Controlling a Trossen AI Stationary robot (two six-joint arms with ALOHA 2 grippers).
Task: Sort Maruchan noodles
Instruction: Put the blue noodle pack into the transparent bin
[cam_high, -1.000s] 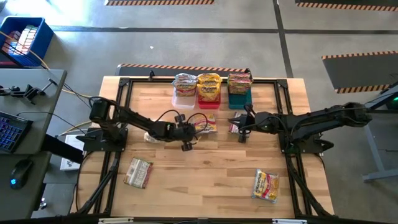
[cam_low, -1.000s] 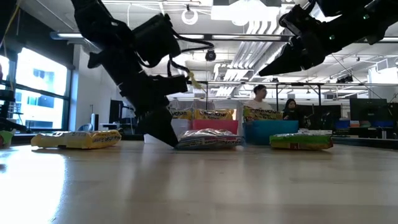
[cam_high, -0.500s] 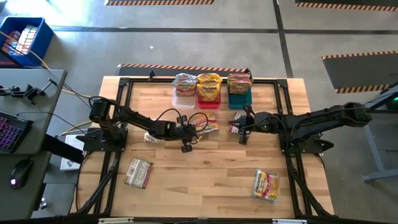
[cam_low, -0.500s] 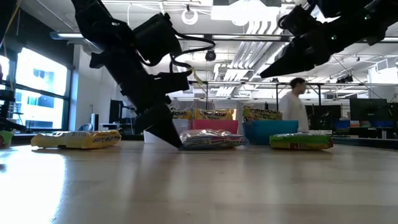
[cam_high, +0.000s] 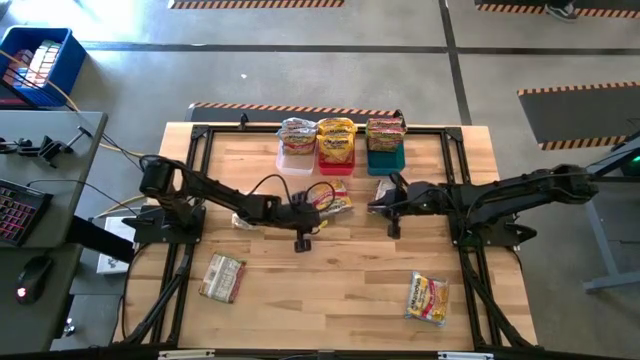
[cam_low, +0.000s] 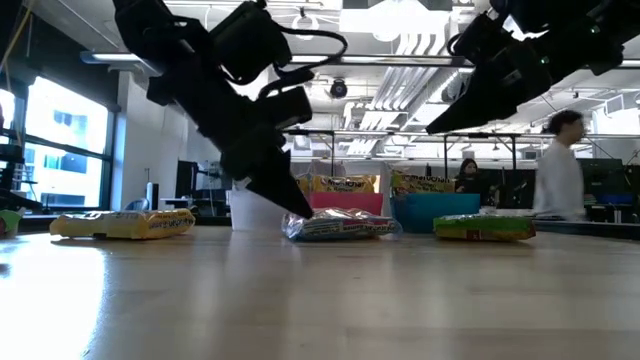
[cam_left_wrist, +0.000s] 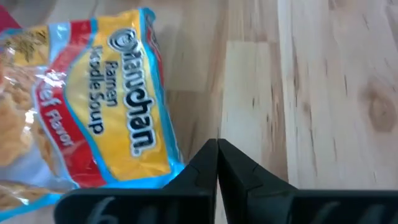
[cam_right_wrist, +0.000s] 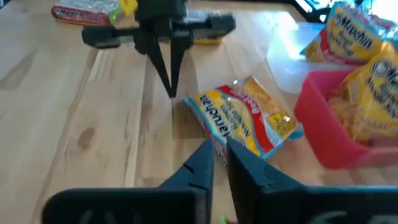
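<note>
A yellow-and-red Maruchan noodles packet (cam_left_wrist: 93, 106) lies flat on the wooden table (cam_high: 330, 290), in front of the red bin (cam_high: 336, 152). My left gripper (cam_left_wrist: 216, 145) is shut; its tips point down at the table, right beside that packet's edge (cam_right_wrist: 239, 118). My right gripper (cam_right_wrist: 217, 149) hangs well above the table with its fingers a little apart and nothing between them. Below it lies a reddish-pink and green packet (cam_low: 485, 228). My left gripper's shut fingertips (cam_right_wrist: 172, 93) come down steeply from the table's left side to the table, at the packet's blue-rimmed corner (cam_left_wrist: 177, 171). I cannot tell whether they touch the packet, which lies flat.
A clear bin (cam_high: 297, 150), the red bin and a teal bin (cam_high: 385, 155) stand in a row at the far edge, each holding packets. Loose packets lie near left (cam_high: 222, 277), near right (cam_high: 427, 298) and under my left arm (cam_high: 243, 220). People show in the room behind.
My left gripper has shut and moved a little toward the table's front, still beside the yellow-and-red packet, with its tips down at the table. The packets have stayed where they were. A person has walked across the room behind the table.
</note>
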